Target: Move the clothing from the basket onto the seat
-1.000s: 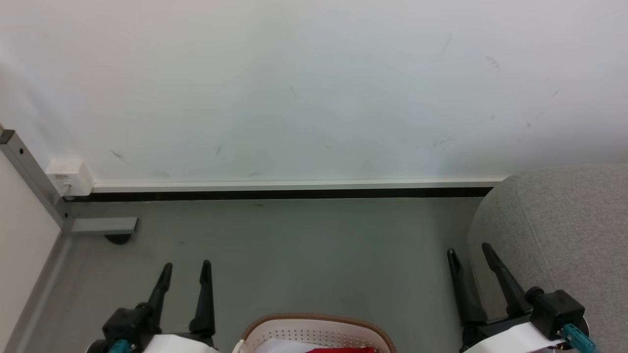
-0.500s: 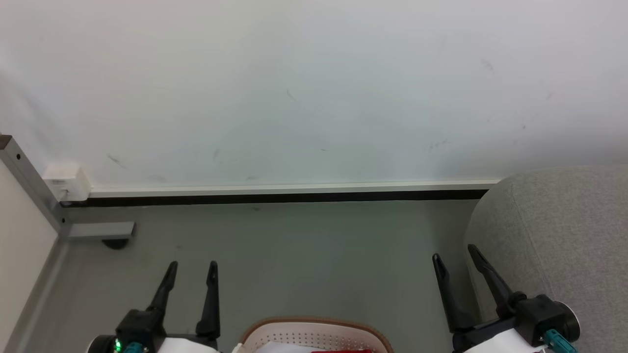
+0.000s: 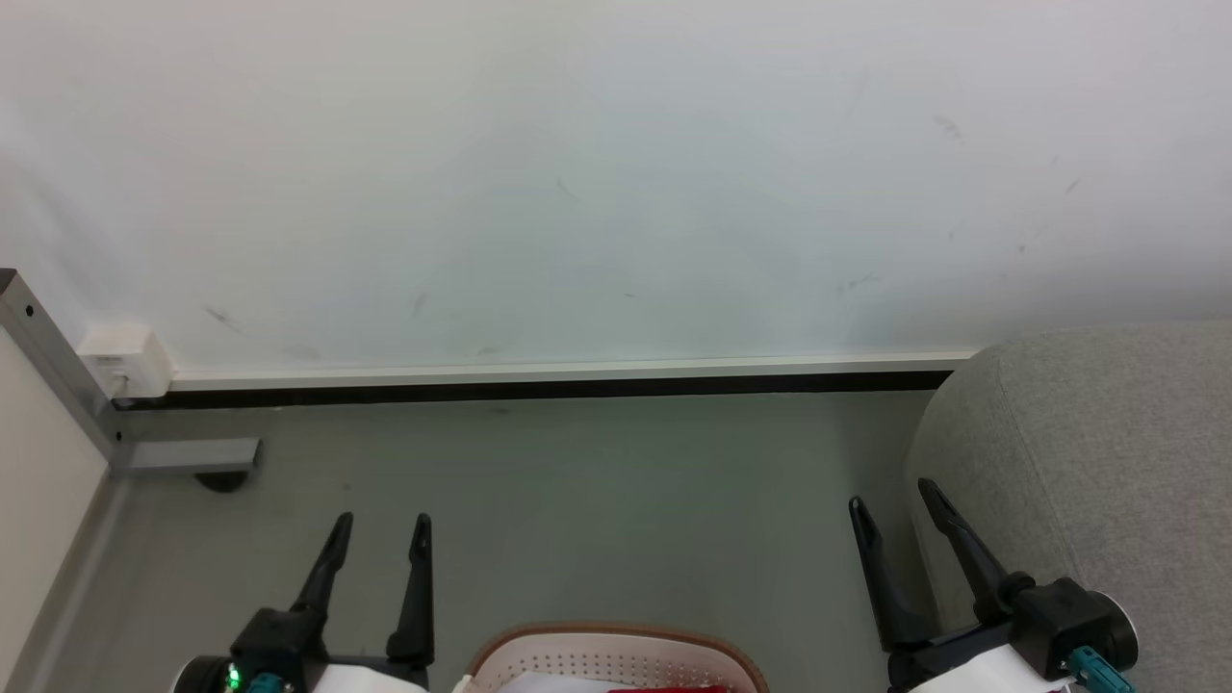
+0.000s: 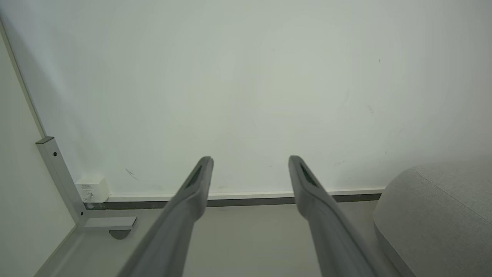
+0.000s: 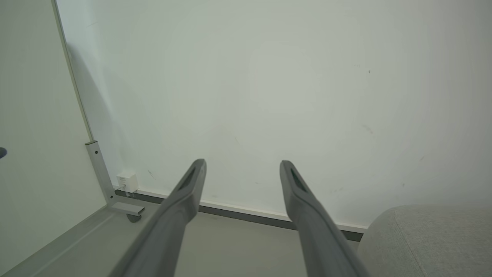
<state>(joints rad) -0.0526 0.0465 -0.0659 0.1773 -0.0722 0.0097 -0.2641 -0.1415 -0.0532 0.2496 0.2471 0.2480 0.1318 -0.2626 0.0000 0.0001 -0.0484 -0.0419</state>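
The clothing (image 3: 664, 688) lies in the basket (image 3: 616, 635) at the near edge, a sliver of red and white between my arms. The seat (image 3: 1107, 433) stands to the right, just beside my right gripper (image 3: 890, 494). It and my left gripper (image 3: 383, 522) hang spread and empty, flanking the basket, ready, I judge, for a first reach down.
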